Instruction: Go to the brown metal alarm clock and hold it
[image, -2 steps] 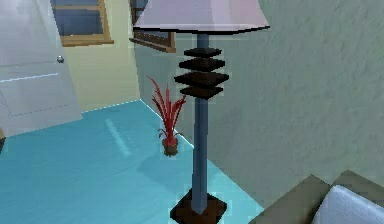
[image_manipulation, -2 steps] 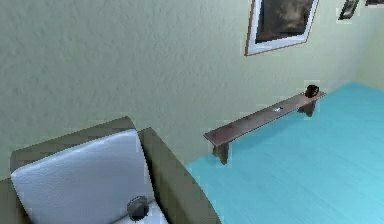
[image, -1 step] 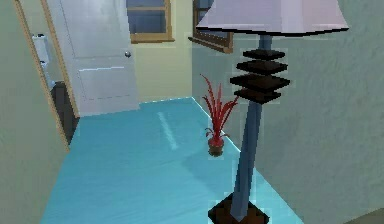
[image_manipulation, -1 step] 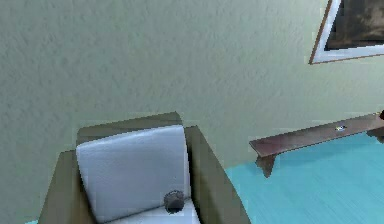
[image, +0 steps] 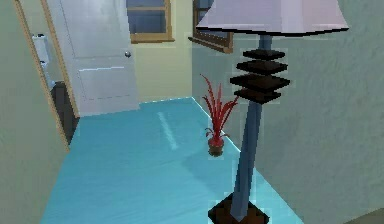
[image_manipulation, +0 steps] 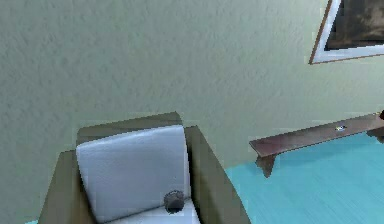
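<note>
- small dark round thing (image_manipulation: 175, 200) on the seat of the brown armchair (image_manipulation: 130, 165), at the foot of its pale back cushion
- claw state: cannot tell
- ahead: tall lamp (image: 253, 120), red potted plant (image: 216, 118), white door (image: 95, 55)

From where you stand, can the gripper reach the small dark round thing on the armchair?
Probably yes: the round thing lies on the seat of the armchair, with nothing standing before it, though the chair's brown sides flank it.
</note>
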